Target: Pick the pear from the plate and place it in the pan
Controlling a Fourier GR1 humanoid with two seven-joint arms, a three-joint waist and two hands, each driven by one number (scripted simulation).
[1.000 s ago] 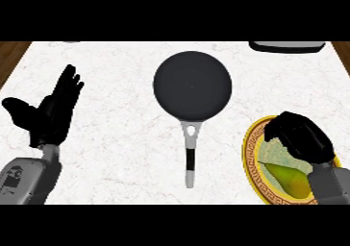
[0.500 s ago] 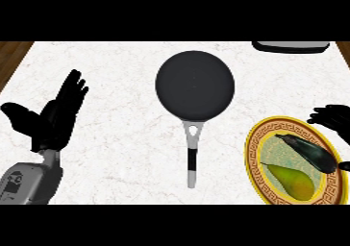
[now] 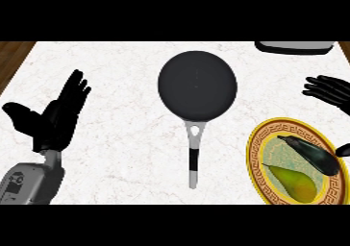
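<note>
Your right hand (image 3: pixel 335 91) cut off at right edge, fingers spread and released, above plate (image 3: pixel 261 144), pear (image 3: pixel 293 181) on plate's near side, pan (image 3: pixel 197 84) centre, left hand (image 3: pixel 57 117) resting open at left

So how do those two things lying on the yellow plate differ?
The pear is green-yellow and plump, lying toward the plate's near side. The eggplant is dark, almost black, longer and slimmer, lying farther back toward the right rim. Both lie slantwise on the plate, untouched by either hand.
</note>
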